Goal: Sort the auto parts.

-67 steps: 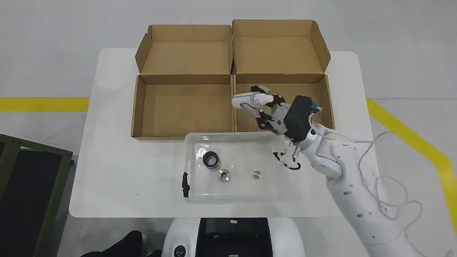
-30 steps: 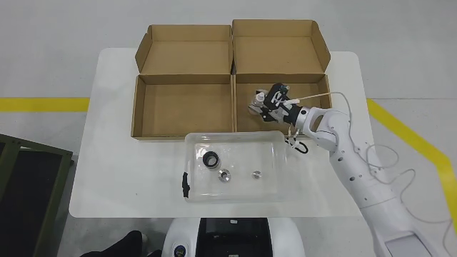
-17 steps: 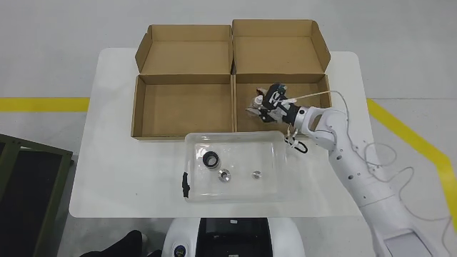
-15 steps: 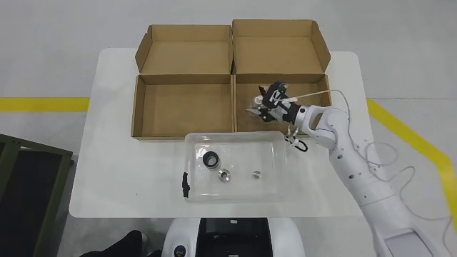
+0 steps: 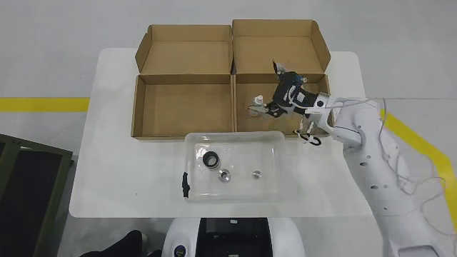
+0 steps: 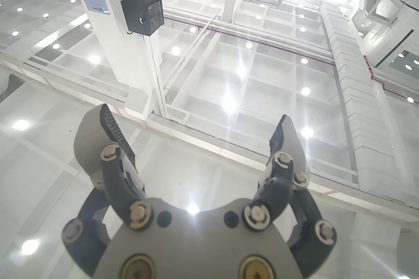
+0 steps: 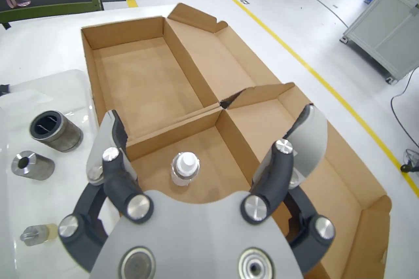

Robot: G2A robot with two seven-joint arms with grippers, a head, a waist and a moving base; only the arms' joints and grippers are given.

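The right gripper (image 5: 274,89) is hovering over the right box (image 5: 250,89), just right of centre in the top view. Its fingers are spreading wide and gripping nothing. The white part (image 5: 259,102) is standing upright on that box's floor, near the box's left and front walls, just lower-left of the gripper in the top view.

In the right wrist view the right gripper (image 7: 211,116) is framing the white part (image 7: 185,168). The part is sitting between the two fingers (image 7: 108,133), closer to the gripper's palm than to the tips, and touching neither finger. The right box (image 7: 327,169) is lying under it, and the left box (image 7: 137,80) is sitting farther off, sharing a wall with it.

The left box (image 5: 184,107) is sitting left of centre in the top view, lid flap folded back. The clear tray (image 5: 235,135) is lying in front of both boxes, lower centre of the frame, on the white table (image 5: 121,150).

Lying in the tray, well apart from the right gripper:
- the black-ringed cylinder (image 5: 211,160) (image 7: 55,130)
- the metal sleeve (image 5: 224,176) (image 7: 32,165)
- the small metal piece (image 5: 256,175) (image 7: 36,234)

A black clip (image 5: 185,184) is sitting at the tray's left edge.

The left gripper (image 6: 194,121) is pointing up at a ceiling, fingers wide apart with nothing between them.
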